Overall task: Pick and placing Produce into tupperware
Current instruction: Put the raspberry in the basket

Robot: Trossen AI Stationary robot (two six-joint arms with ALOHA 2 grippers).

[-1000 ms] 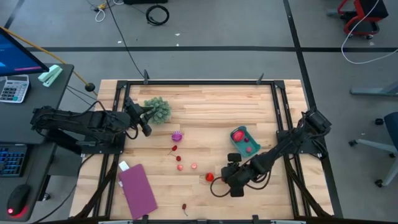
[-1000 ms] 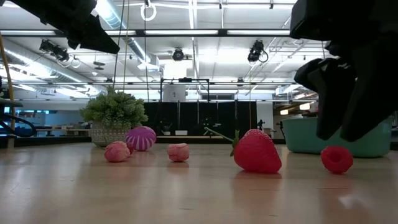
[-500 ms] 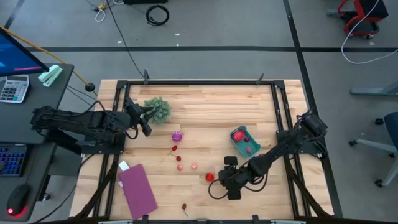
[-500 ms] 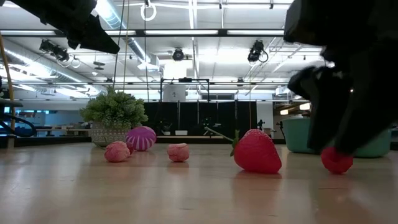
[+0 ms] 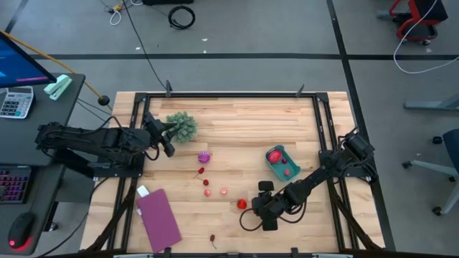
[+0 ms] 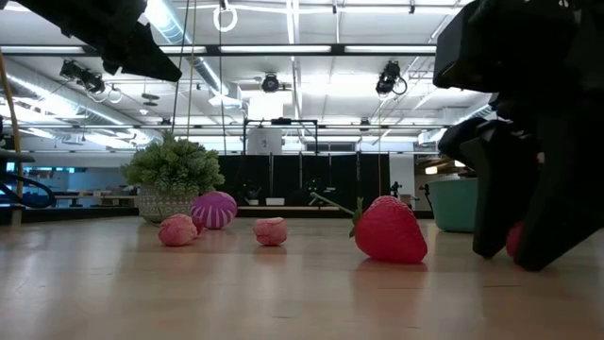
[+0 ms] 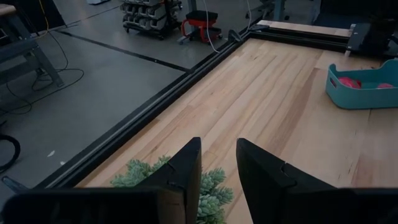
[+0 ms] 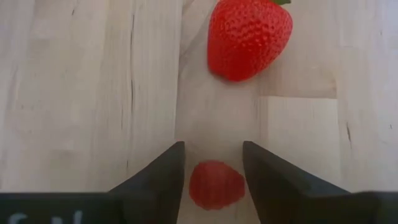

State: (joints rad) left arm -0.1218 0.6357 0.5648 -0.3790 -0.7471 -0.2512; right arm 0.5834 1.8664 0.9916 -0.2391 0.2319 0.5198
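Observation:
My right gripper [image 8: 213, 148] is open and low over the table's near right part [image 5: 259, 208]. Its fingers stand on either side of a small red raspberry [image 8: 216, 185], which the fingers half hide in the low view [image 6: 514, 238]. A red strawberry [image 8: 249, 37] lies just beyond it on the wood [image 5: 242, 203]. The teal tupperware [image 5: 282, 163] stands toward the right and holds red pieces. A purple ball [image 5: 204, 157] and pink and red pieces [image 5: 207, 192] lie mid-table. My left gripper [image 7: 217, 142] hangs open above the leafy clump [image 5: 182, 126].
A flat purple rectangle [image 5: 158, 217] lies at the near left, with a small white piece beside it. One stemmed red piece [image 5: 213, 239] sits by the near edge. The black frame rail [image 5: 324, 129] runs along the table's sides. Bare wood stretches along the far side.
My right gripper has come down and shifted slightly toward the table's left, so its fingers now stand at table height around the raspberry. The produce has stayed where it was.

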